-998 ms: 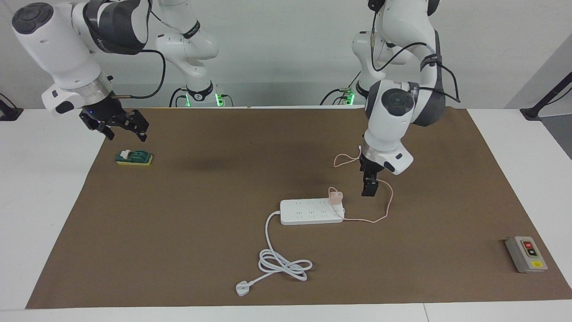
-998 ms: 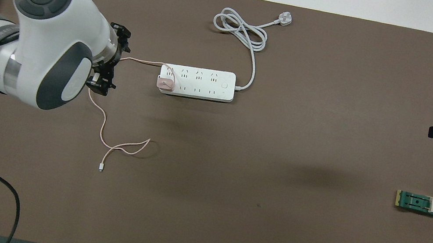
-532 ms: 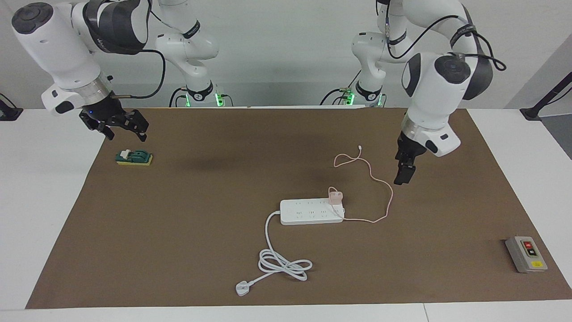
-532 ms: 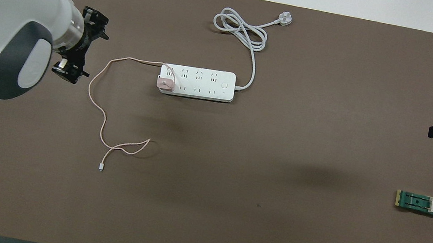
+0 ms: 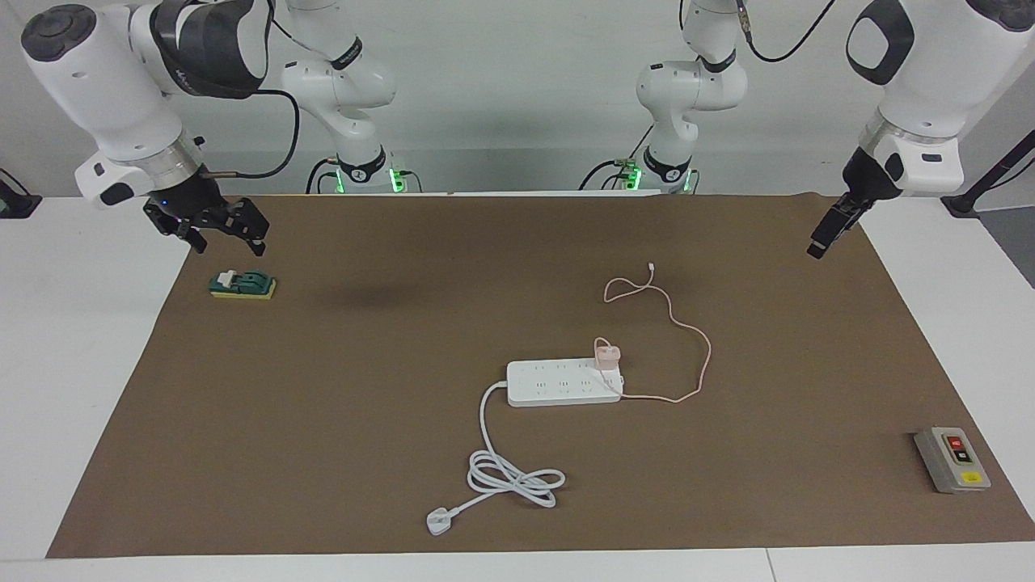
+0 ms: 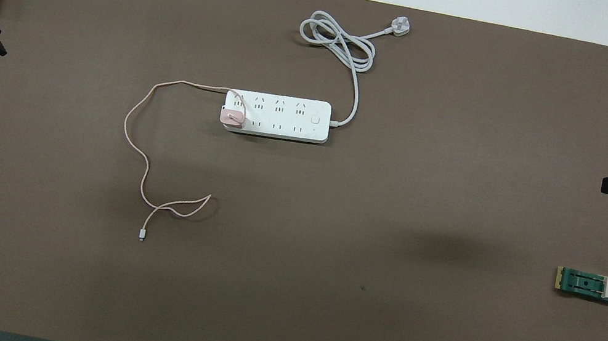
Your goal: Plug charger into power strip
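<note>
Facing view: the left arm is raised high at its own end of the desk (image 5: 81,364), forearm angled down, its hand (image 5: 823,238) open and empty over the brown mat's (image 5: 323,404) side edge. The right arm bends down likewise at the other end, its black hand (image 5: 212,230) spread open and empty, over the mat's edge just above a small green block (image 5: 242,284). The charger (image 5: 607,356), a small pale-pink cube, stands plugged into the power strip (image 5: 558,383) at the strip's end toward the left arm, in the middle of the mat. The strip is a long white bar with rows of small holes. A thin pink cable (image 5: 702,356) loops away; a thick white cord (image 5: 513,477) lies coiled. A grey button box (image 5: 952,460) sits at the mat's corner.
</note>
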`<act>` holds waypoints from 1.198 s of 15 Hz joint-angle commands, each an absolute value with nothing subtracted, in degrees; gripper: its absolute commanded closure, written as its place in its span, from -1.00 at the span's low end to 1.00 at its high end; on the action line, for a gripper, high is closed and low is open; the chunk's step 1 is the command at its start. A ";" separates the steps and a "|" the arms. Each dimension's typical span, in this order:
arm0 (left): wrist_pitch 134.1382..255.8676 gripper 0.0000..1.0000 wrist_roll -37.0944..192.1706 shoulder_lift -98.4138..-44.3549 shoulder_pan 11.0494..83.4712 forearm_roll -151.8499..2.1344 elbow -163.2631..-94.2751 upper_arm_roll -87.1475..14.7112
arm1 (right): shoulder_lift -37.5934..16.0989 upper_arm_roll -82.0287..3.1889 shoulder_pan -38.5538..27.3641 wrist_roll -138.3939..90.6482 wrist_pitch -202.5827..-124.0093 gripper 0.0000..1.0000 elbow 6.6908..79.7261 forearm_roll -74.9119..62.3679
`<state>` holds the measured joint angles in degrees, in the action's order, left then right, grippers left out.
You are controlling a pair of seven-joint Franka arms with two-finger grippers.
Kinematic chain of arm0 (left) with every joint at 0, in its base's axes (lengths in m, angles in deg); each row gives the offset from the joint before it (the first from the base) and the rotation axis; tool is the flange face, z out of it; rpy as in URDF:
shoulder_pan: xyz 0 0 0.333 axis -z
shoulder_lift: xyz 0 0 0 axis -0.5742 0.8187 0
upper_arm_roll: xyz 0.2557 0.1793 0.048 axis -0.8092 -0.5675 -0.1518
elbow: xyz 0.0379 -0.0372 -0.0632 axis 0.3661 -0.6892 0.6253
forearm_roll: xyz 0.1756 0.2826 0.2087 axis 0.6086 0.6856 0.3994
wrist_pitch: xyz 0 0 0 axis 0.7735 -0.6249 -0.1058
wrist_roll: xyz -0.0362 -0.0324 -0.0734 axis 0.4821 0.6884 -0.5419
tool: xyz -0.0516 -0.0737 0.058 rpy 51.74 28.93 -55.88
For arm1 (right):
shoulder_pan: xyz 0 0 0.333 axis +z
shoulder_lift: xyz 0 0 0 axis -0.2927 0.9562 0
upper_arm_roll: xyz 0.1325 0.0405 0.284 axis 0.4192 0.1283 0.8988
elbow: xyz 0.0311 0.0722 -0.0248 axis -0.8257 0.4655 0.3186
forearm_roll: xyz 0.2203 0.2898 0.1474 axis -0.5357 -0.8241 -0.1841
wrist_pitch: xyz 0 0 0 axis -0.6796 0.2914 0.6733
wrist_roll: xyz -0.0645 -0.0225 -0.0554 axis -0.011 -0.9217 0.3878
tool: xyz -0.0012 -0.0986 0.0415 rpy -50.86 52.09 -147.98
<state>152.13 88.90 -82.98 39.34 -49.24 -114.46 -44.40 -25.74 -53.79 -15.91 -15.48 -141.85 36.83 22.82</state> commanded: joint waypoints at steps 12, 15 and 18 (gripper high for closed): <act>146.36 -1.00 69.39 -88.12 36.80 -48.75 -115.90 -43.11 | -26.53 -53.92 -16.05 -16.31 -141.76 -1.00 37.37 23.44; 144.34 -1.00 69.30 -86.99 36.80 -48.93 -115.02 -43.03 | -26.62 -53.92 -15.97 -16.23 -141.76 -1.00 37.37 23.44; 143.72 -1.00 69.30 -86.54 37.68 -49.10 -115.10 -42.85 | -26.53 -53.92 -16.05 -16.23 -141.76 -1.00 37.37 23.44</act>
<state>144.56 69.99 -86.53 36.95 -49.27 -114.82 -42.91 -25.74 -53.79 -15.91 -15.48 -141.85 36.83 22.82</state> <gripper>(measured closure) 0.000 0.000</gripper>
